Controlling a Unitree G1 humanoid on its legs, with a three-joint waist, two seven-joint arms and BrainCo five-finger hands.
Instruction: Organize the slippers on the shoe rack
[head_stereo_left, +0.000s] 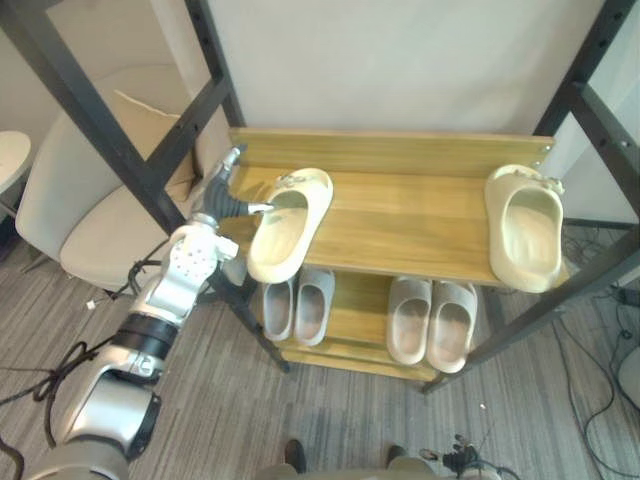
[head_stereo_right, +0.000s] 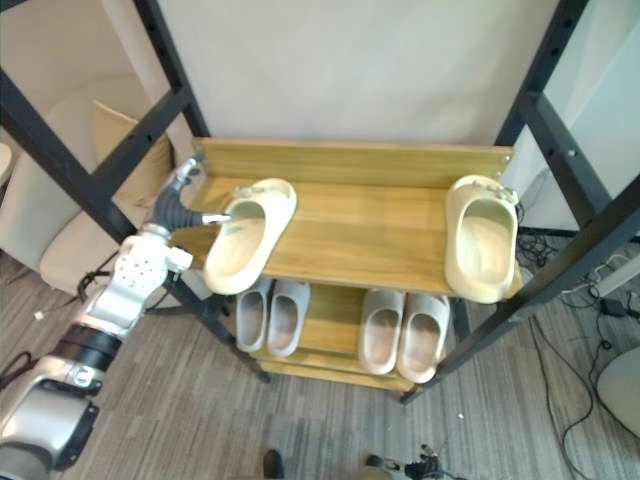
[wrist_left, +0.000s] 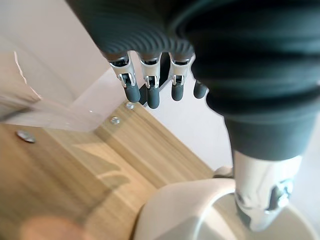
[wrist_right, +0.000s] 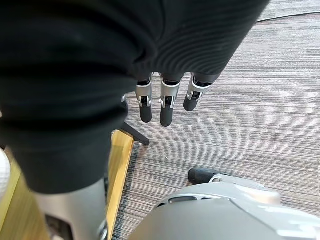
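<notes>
Two cream slippers lie on the top wooden shelf (head_stereo_left: 400, 215) of the rack. The left slipper (head_stereo_left: 290, 225) lies slanted at the shelf's left end, its heel hanging over the front edge. The right slipper (head_stereo_left: 525, 228) rests at the right end, also overhanging the front. My left hand (head_stereo_left: 222, 200) is at the left slipper's toe end, fingers (wrist_left: 152, 92) straight toward the shelf's back rail and thumb (wrist_left: 260, 200) resting on the slipper's rim (wrist_left: 200, 210). My right hand (wrist_right: 167, 107) hangs over the carpet with straight fingers, holding nothing.
On the lower shelf stand two grey slipper pairs, one left (head_stereo_left: 298, 303), one right (head_stereo_left: 432, 320). Black slanted frame bars (head_stereo_left: 110, 130) flank the rack on both sides. A beige chair (head_stereo_left: 80, 200) stands to the left. Cables lie on the floor at the right.
</notes>
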